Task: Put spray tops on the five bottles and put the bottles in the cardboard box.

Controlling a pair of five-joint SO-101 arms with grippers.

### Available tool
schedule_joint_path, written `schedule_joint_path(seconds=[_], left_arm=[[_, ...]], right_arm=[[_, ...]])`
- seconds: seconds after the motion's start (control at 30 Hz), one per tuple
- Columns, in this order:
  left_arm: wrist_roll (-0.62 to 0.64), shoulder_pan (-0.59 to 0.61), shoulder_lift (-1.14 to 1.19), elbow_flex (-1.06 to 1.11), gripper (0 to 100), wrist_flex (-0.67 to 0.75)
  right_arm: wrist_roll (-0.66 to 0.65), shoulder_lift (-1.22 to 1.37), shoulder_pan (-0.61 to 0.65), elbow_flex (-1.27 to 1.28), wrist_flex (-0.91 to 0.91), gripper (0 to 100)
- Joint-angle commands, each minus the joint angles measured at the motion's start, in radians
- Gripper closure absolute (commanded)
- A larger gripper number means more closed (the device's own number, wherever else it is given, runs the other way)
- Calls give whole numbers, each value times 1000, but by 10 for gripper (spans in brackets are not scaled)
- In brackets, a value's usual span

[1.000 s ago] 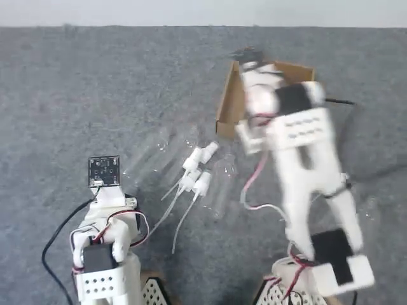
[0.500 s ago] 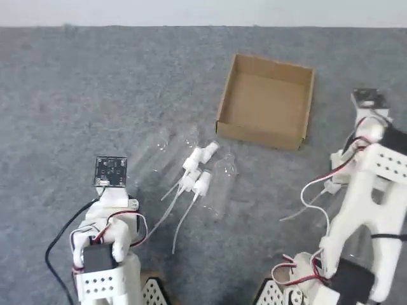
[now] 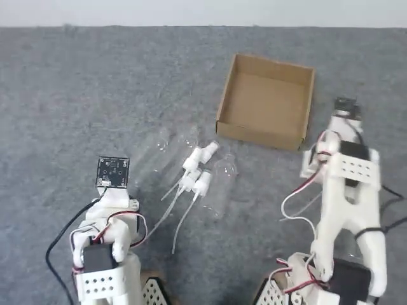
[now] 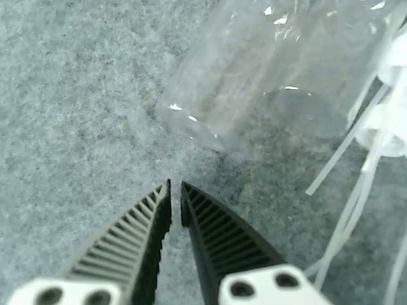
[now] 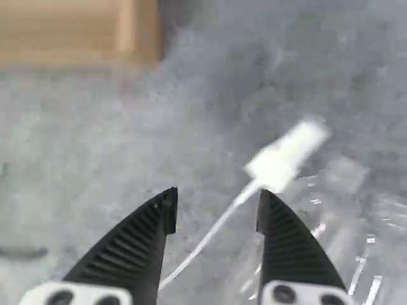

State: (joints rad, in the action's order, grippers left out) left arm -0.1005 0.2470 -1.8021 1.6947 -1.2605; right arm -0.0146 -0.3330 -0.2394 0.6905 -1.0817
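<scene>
A robotics test bench is indicated, of the kind kept in a lab or a maker's workroom rather than a home or a shop. The table is covered with a grey felt-like mat [image 3: 76,82] and backed by a plain pale wall [image 3: 191,13]. A small white left arm [image 3: 105,254] and right arm [image 3: 346,203] are mounted side by side at the near edge, with servo motors, loose wires [image 3: 46,254] and a bare camera board [image 3: 112,171] left exposed. A cardboard box [image 3: 254,135], clear bottles [image 3: 219,185] and spray tops [image 3: 202,184] are laid out on the mat as props.
</scene>
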Motion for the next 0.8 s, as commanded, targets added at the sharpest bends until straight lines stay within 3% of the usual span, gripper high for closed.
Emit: schedule_joint_path(seconds=[0.0, 0.77], left_arm=[[-14, 5, -20, -10, 982, -3], [-14, 5, -20, -10, 982, -3]], right_arm=[[15, -48, -70, -5, 56, 836], [66, 335, -97, -146, 177, 836]])
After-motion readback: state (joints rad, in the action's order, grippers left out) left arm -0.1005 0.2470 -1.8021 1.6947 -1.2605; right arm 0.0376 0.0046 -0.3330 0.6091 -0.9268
